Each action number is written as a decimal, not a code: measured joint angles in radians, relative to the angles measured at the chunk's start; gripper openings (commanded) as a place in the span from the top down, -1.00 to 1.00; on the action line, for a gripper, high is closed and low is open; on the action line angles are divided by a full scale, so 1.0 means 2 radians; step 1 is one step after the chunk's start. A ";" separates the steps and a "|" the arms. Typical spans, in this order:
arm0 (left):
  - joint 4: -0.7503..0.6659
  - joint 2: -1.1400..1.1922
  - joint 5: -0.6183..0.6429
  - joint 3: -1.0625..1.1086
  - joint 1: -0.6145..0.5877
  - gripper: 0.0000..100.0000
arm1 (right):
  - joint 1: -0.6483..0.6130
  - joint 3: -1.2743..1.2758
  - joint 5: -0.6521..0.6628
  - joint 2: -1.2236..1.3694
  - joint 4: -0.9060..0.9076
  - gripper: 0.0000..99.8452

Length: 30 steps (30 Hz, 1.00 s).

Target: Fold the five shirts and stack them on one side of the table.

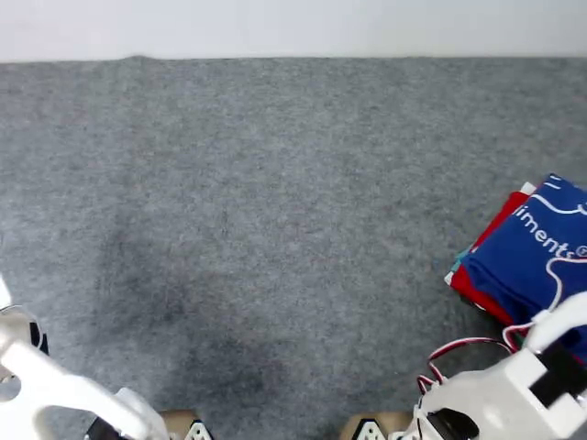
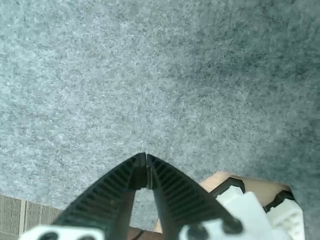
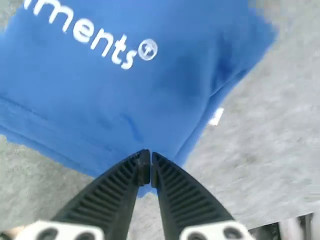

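The shirt stack [image 1: 523, 257] sits at the right edge of the grey felt table [image 1: 275, 183]. A blue shirt [image 3: 125, 85] is on top, a red shirt [image 1: 477, 293] lies under it, and slivers of white and teal peek out at the stack's corner. The frame edge cuts the stack off, so I can't say for sure that all five shirts are in it.

My right gripper [image 3: 146, 161] is the one that matters. Its tips are pressed together with nothing between them, poised right over the blue shirt's edge on the side of the stack facing the arms. I can't tell whether they brush the cloth.

The stack lies askew, its long side running diagonally away from the right arm [image 1: 514, 390]. My left gripper [image 2: 146, 162] is likewise pressed together and empty, over bare felt and well apart from the stack.

From how the stack sits, I judge the folding done or nearly so. Any squaring-up nudge would fall to the right arm, which is much the nearer, pushing across that diagonal edge.
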 measured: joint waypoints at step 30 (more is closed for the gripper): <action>0.018 -0.005 0.000 -0.015 0.015 0.99 | -0.100 0.311 -0.084 -0.285 0.002 0.98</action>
